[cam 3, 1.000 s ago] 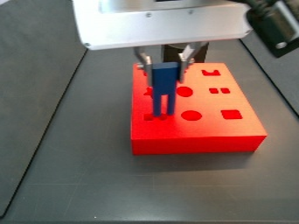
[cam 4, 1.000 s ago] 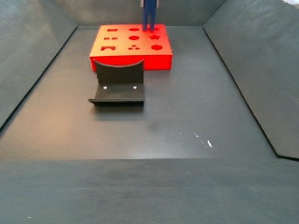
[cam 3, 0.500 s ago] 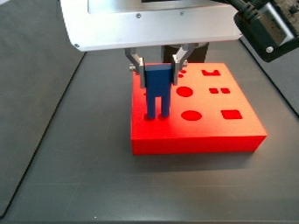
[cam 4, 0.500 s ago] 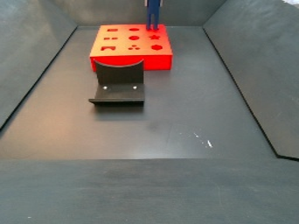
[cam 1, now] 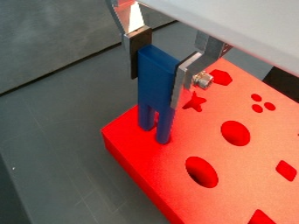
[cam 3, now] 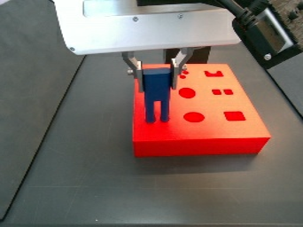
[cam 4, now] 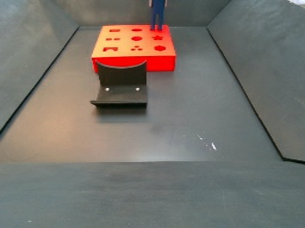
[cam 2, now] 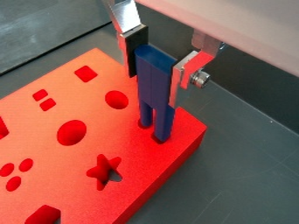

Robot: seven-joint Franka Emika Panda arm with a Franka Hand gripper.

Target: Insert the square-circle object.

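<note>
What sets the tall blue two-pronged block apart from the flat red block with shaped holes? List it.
The tall blue two-pronged block stands upright and narrow; the flat red block with shaped holes lies wide and low. The blue one sits between the end effector fingers; the red rests on the floor. Both are plain, solid-coloured pieces.

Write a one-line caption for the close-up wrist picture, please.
The gripper holds the blue square-circle object upright, its two prongs meeting the red block near one corner.

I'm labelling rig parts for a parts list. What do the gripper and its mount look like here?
The gripper has two flat silver fingers with dark pads; one carries a round silver screw. Above them, a side view shows a boxy white-grey housing, with a black camera fixed beside it. A black cable shows by the camera; no markings are visible.
</note>
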